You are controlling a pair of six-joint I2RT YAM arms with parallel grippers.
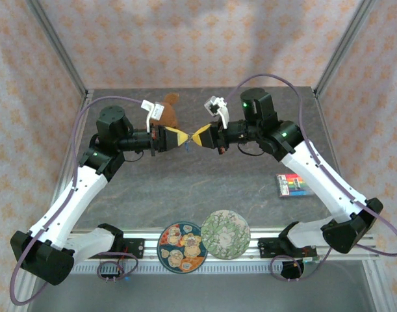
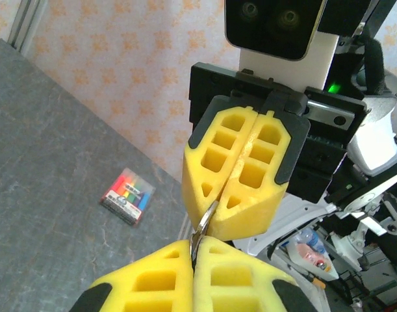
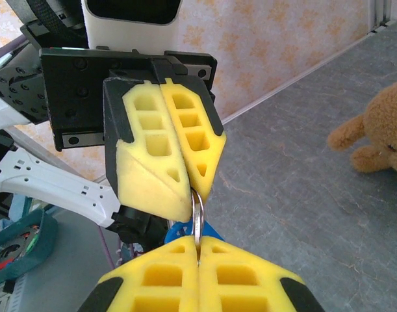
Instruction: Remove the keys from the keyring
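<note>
Both grippers meet tip to tip above the middle of the table. The silver keyring (image 3: 197, 211) spans the small gap between them, seen edge-on. My left gripper (image 2: 197, 244) is shut on one side of the keyring (image 2: 206, 222). My right gripper (image 3: 198, 242) is shut on the opposite side. A blue piece (image 3: 180, 229), perhaps a key's head, hangs behind the ring; the keys are otherwise hidden by the yellow foam fingers (image 3: 169, 153). From above, the left gripper (image 1: 182, 138) and right gripper (image 1: 197, 138) pinch the keyring (image 1: 190, 140) between them.
A brown teddy bear (image 1: 167, 110) sits behind the left gripper. A box of coloured crayons (image 1: 294, 185) lies at the right. Two round patterned plates (image 1: 182, 247) (image 1: 225, 234) rest at the near edge between the arm bases.
</note>
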